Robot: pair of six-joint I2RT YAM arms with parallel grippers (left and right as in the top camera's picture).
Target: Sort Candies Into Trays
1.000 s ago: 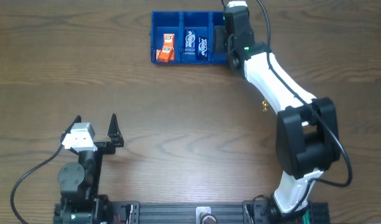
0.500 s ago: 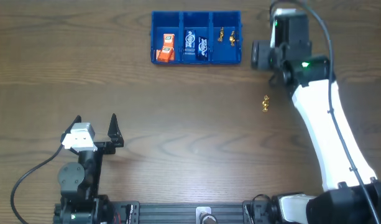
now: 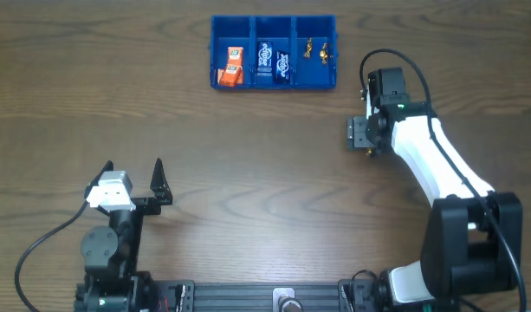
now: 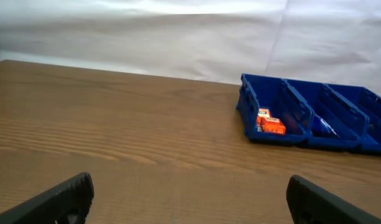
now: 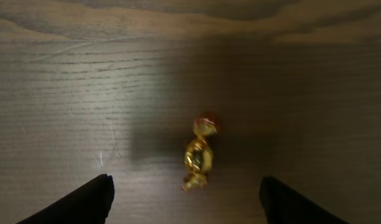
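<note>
A gold-wrapped candy (image 5: 199, 153) lies on the wooden table, directly below my right gripper (image 5: 185, 184), whose open fingers stand on either side of it without touching. In the top view my right gripper (image 3: 359, 136) hovers to the right of the middle, below the blue three-compartment tray (image 3: 274, 85). That tray holds orange candies (image 3: 231, 68) in its left bin, blue ones (image 3: 274, 59) in the middle and gold ones (image 3: 317, 50) in the right. My left gripper (image 3: 132, 166) rests open and empty near the front left, far from the tray (image 4: 274, 138).
Bare wooden tabletop spreads between the tray and both arm bases. A white backdrop (image 4: 178, 37) rises behind the table's far edge.
My right arm has drawn back from the tray's right bin and come down over the loose gold candy on the table. Gold candies now show in that bin. The left arm has stayed still.
</note>
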